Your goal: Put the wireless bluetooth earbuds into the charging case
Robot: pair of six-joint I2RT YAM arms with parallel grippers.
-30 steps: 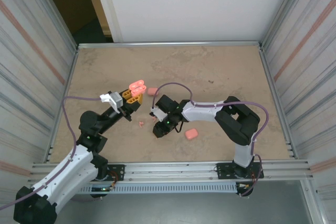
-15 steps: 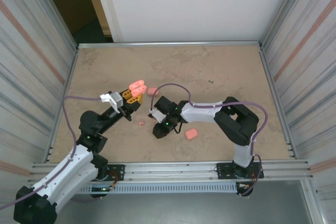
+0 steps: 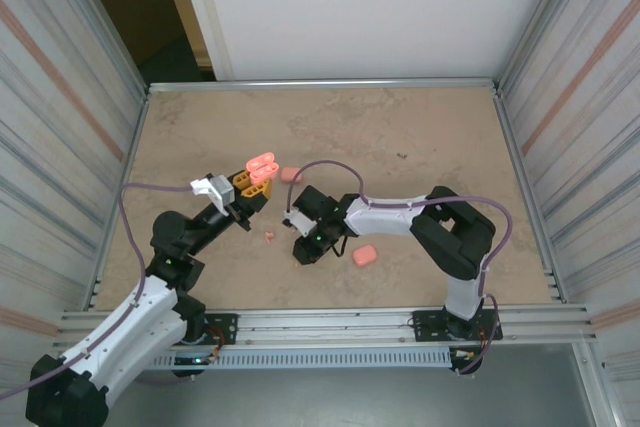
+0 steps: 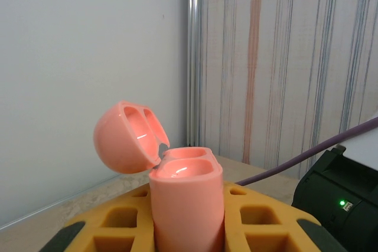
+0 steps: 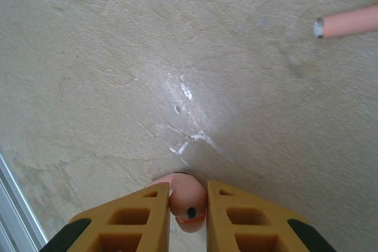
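My left gripper [image 3: 257,180] is held above the table, shut on an open pink charging case [image 3: 263,165]. In the left wrist view the case [image 4: 186,205] stands upright between the yellow fingers [image 4: 260,222], its lid [image 4: 127,137] tipped back and both sockets empty. Down at the table, my right gripper [image 3: 303,246] is shut on a small pink earbud [image 5: 189,200], which sits pinched between the fingertips [image 5: 144,208]. Another earbud [image 3: 269,236] lies loose on the table between the two arms. A pink stem [image 5: 348,23] shows at the top right of the right wrist view.
A closed pink case [image 3: 364,255] lies just right of the right gripper. Another pink case [image 3: 291,174] rests beside the left gripper's held case. Panels fence the tabletop [image 3: 420,137] on the left, right and back.
The right gripper's jaws have closed onto the earbud on the table. The left arm and its case have not moved.
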